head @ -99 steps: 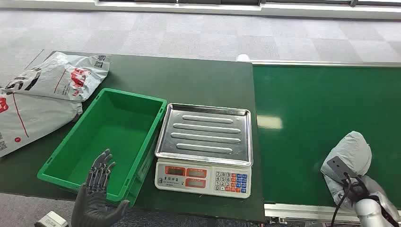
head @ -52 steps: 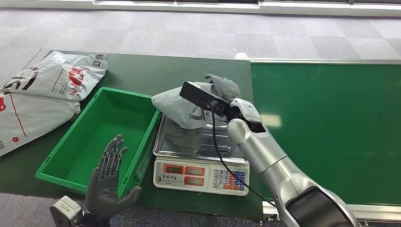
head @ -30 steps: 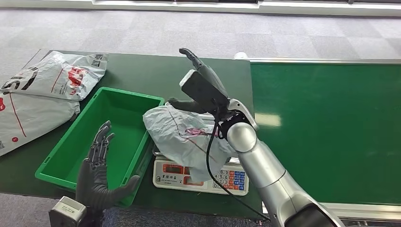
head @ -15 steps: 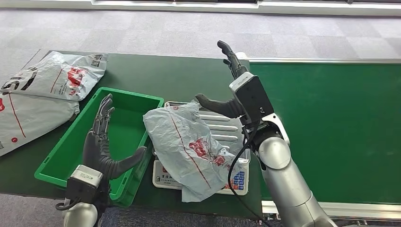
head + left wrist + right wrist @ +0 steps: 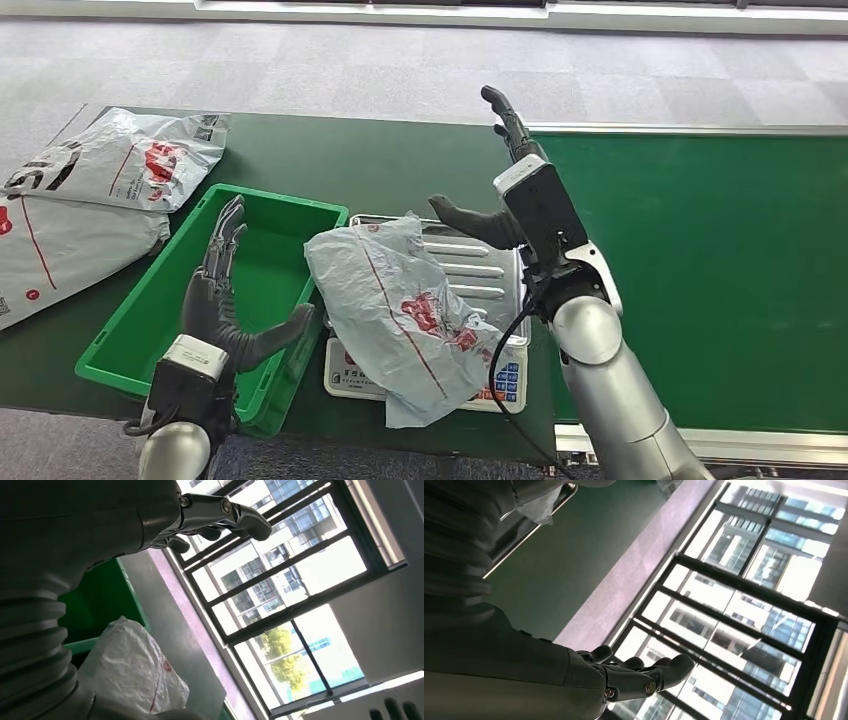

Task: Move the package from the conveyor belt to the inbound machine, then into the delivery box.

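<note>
A crumpled grey package with red print [image 5: 400, 310] lies across the steel tray of the scale [image 5: 472, 268] and hangs over its front keypad; it also shows in the left wrist view [image 5: 135, 672]. My right hand [image 5: 500, 190] stands open above the tray's far right corner, fingers pointing up, thumb toward the package, holding nothing. Over the near right wall of the green box [image 5: 150, 300] my left hand [image 5: 228, 295] is raised and open, its thumb reaching toward the package without touching it. The green conveyor belt [image 5: 700, 270] runs on the right.
Two more grey mailer bags [image 5: 110, 160] lie on the dark green table at the far left, beyond the green box. The belt's metal rail [image 5: 700, 440] runs along the near edge at the right. Windows fill the background of both wrist views.
The right hand carried the package from the belt to the scale and let go, then drew back to the right and opened. The left hand rose and moved toward the package.
</note>
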`<state>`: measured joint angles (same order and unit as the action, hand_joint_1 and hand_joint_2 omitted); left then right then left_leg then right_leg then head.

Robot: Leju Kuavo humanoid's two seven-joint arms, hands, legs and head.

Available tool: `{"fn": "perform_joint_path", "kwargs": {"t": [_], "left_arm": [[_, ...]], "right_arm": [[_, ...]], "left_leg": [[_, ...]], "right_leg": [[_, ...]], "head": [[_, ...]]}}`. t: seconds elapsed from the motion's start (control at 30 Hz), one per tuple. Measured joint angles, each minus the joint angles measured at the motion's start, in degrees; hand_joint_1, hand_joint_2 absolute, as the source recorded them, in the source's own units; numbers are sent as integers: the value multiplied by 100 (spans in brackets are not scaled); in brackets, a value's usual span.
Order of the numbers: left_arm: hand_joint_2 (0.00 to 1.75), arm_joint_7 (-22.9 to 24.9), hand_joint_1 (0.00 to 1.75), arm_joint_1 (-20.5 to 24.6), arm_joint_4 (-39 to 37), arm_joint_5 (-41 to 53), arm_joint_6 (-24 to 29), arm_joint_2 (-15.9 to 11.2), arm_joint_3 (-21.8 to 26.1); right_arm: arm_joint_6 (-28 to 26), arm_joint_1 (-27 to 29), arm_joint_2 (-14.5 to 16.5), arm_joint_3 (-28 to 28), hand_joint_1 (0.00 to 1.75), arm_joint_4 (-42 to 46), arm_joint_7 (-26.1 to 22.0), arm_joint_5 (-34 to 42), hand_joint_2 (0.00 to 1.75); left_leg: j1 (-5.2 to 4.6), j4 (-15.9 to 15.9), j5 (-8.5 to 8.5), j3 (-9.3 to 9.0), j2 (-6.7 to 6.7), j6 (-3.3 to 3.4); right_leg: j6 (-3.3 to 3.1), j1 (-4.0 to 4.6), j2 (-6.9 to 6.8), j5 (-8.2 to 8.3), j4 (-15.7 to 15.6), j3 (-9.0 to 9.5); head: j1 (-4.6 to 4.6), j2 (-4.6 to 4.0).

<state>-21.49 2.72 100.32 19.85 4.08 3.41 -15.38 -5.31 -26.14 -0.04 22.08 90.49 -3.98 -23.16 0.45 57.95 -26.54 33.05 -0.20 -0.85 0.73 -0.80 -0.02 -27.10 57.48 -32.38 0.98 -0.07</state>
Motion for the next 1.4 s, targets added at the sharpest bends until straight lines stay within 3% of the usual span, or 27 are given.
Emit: {"fn": "perform_joint_path", "kwargs": {"t": [0.07, 0.1, 0.2, 0.27, 0.4, 0.5, 0.6, 0.73, 1.13, 1.4], "left_arm": [[175, 478, 0, 195, -86, 256, -26, -37, -124], [175, 755, 0, 300, -155, 450, -57, -53, -223], [175, 1659, 0, 640, -551, 1312, -169, -25, -707], [175, 2189, 2, 909, -1002, 1872, -222, 97, -1106], [175, 3012, 175, 1450, -2053, 2721, -520, 419, -1767], [175, 3497, 175, 1762, -3041, 3428, -643, 685, -2089], [175, 3426, 175, 2027, -3961, 3766, -416, 910, -2187], [175, 3416, 175, 2274, -4555, 4029, -468, 1037, -2195], [175, 3227, 175, 2686, -5246, 4440, -781, 1321, -2120], [175, 2817, 175, 2574, -4510, 3903, -312, 1305, -1692]], "right_arm": [[-556, 286, -56, -167, 0, 113, -271, -165, 175], [-975, 481, -54, -296, 0, 211, -631, -118, 175], [-2563, 1219, 61, -766, 0, 767, -2270, 400, 175], [-3229, 1751, 109, -978, 0, 1216, -3074, 667, 175], [-3450, 2595, 177, -1216, 0, 1796, -3562, 900, 175], [-3469, 3064, 211, -1334, 0, 1975, -3587, 1151, 175], [-3471, 3314, 212, -1355, 0, 2012, -3588, 1346, 175], [-3471, 3393, 213, -1360, 0, 2007, -3583, 1336, 175], [-3471, 3222, 520, -1408, 0, 2007, -3338, 808, 175], [-3473, 3271, 654, -1570, 0, 2135, -3321, 684, 175]], "left_leg": [[-1, 2, 1, 3, -10, 2], [-1, 3, 2, 6, -14, 3], [-4, 7, 0, 16, -24, 6], [-6, 7, -7, 22, -22, 12], [-8, 7, -17, 22, -5, 19], [-8, 7, -17, 22, -3, 19], [-8, 7, -15, 20, -1, 19], [-8, 6, -13, 11, -3, 18], [-8, 6, -10, -9, -4, 21], [-7, 7, -8, 8, -4, 19]], "right_leg": [[1, -1, -12, 0, -2, 2], [1, -2, -16, 0, -2, 2], [3, -4, -28, -2, -5, -2], [6, -6, -28, -4, -6, -5], [8, -8, -12, -5, -9, -9], [9, -8, -11, -4, -9, -9], [10, -7, -9, -2, -7, -6], [10, -6, -9, -2, -6, 6], [12, -7, -10, -1, -6, 29], [12, -7, -9, 0, -2, 11]], "head": [[0, 0], [0, 0], [-1, 0], [-1, 0], [-2, 0], [1, 0], [1, 0], [2, 0], [1, 0], [0, 0]]}}
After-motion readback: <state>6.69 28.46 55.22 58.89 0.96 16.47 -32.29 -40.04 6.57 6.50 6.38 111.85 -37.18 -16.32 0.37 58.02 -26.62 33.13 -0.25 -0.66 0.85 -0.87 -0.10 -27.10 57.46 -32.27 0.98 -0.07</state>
